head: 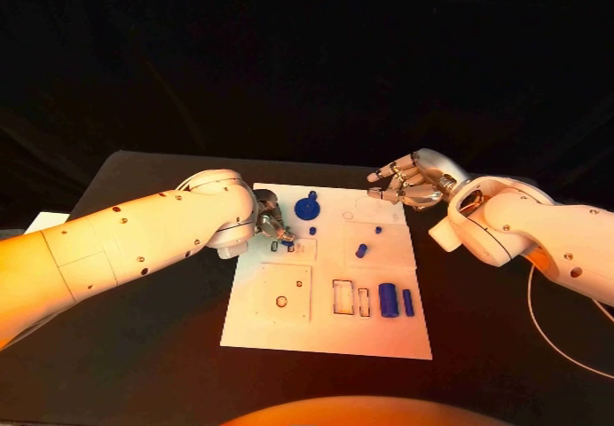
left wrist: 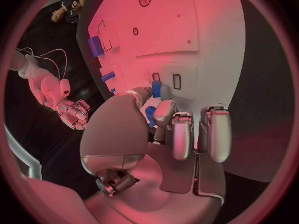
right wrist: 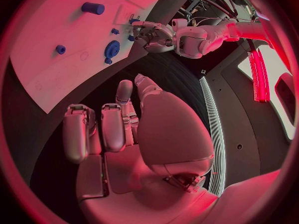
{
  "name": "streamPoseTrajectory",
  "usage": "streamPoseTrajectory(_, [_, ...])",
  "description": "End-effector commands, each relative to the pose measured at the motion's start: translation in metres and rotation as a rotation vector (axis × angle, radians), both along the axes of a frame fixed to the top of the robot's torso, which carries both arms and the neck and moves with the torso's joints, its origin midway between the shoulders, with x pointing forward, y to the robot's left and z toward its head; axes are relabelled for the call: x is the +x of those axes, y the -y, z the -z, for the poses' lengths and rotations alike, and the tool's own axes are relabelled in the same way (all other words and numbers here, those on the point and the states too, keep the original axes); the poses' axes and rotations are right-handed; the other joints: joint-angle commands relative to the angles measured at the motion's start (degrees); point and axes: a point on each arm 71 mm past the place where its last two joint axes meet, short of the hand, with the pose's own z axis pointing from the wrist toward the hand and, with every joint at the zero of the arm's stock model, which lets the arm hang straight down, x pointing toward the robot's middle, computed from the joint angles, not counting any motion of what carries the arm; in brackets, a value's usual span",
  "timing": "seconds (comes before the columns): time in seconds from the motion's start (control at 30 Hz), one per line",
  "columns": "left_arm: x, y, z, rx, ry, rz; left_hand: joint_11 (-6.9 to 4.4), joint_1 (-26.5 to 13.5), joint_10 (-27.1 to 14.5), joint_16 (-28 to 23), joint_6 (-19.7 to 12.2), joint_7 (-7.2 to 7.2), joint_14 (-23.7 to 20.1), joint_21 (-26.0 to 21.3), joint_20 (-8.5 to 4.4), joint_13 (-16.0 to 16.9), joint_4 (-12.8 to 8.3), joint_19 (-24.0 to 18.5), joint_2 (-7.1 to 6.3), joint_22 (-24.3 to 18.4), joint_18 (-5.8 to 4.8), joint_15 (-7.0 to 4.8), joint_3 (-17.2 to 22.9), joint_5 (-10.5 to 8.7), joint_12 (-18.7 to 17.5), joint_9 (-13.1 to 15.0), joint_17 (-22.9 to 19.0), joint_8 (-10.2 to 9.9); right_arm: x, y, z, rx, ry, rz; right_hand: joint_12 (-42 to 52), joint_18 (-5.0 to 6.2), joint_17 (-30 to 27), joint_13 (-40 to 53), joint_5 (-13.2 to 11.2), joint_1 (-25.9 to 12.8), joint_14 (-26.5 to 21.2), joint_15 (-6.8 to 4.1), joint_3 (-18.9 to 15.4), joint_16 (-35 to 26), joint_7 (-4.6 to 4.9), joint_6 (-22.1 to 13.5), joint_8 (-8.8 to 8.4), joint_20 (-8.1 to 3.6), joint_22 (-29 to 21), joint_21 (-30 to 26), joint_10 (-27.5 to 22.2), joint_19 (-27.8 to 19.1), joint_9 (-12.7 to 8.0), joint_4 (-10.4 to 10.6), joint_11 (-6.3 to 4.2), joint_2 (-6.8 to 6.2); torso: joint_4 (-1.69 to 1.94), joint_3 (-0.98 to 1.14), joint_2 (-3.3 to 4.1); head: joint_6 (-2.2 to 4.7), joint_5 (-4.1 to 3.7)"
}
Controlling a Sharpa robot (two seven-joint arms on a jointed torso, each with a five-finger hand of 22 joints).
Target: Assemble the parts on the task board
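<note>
The white task board (head: pixel 275 311) lies in the middle of the black table. My left hand (head: pixel 271 222) is over its far left part and pinches a small blue part (left wrist: pixel 156 88) between thumb and a finger, just above small rectangular slots (left wrist: pixel 177 81). The same part (head: pixel 284 238) shows at the fingertips in the head view. My right hand (head: pixel 412 182) hovers off the board's far right corner, fingers loosely spread and holding nothing; its palm (right wrist: pixel 124 119) fills the right wrist view.
On the board rest a blue gear-like disc (head: pixel 307 209), a small blue peg (head: pixel 362 251), a thick blue cylinder (head: pixel 388 299) and a thin blue bar (head: pixel 408 302) beside rectangular slots (head: pixel 343 297). A round hole (head: pixel 281 302) lies near left. A white cable (head: pixel 563 342) trails at right.
</note>
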Motion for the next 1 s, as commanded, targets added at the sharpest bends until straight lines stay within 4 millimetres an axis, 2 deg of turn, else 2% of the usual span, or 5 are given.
streamPoseTrajectory(0.03, [-0.0017,0.0015,0.0018,0.052,-0.015,0.051,0.39,0.17,0.1,0.18,0.03,-0.04,6.02,-0.19,0.42,-0.13,-9.24,2.63,0.63,8.37,-0.19,0.38,9.42,-0.3,-0.43,0.05,15.06,0.28,-0.0009,-0.0024,-0.0003,0.003,0.011,-0.026,-0.19,0.42,0.09,0.05,0.2,0.16,2.04,0.15,-0.17,-0.13,-0.12,0.23,-0.05,0.02,0.94,-0.25,-0.3,-0.21,0.06,0.02,-0.04,0.32,0.04,-0.02,-0.05,-0.26,-0.18])
streamPoseTrajectory(0.3, [-0.0033,0.0024,0.0034,0.077,-0.037,0.074,0.39,0.15,0.08,0.18,0.04,-0.04,6.02,-0.15,0.42,-0.2,-9.26,2.67,0.64,8.43,-0.21,0.38,9.44,-0.34,-0.49,0.06,15.06,0.28,-0.0017,-0.0041,-0.0002,0.007,0.012,-0.039,-0.05,0.42,0.19,0.11,0.42,0.18,2.08,0.14,-0.19,-0.06,-0.13,0.24,-0.05,0.01,0.95,-0.25,-0.24,-0.19,0.06,0.01,-0.04,0.34,0.11,0.03,-0.07,-0.54,-0.26])
streamPoseTrajectory(1.0, [-0.0035,0.007,0.005,0.095,-0.053,0.092,0.37,-0.51,0.32,0.18,0.27,-0.12,6.02,-0.11,0.46,-0.18,-9.27,2.71,0.76,8.53,-0.23,0.4,9.33,-0.64,-0.42,0.14,15.06,0.34,-0.0027,-0.0066,0.0011,0.013,0.006,-0.053,-0.14,0.43,0.14,-0.02,0.72,0.12,2.09,0.14,-0.22,-0.12,-0.12,0.27,-0.05,0.0,0.91,-0.28,-0.26,-0.2,0.06,0.07,-0.04,0.4,0.0,0.05,-0.01,-0.79,-0.12])
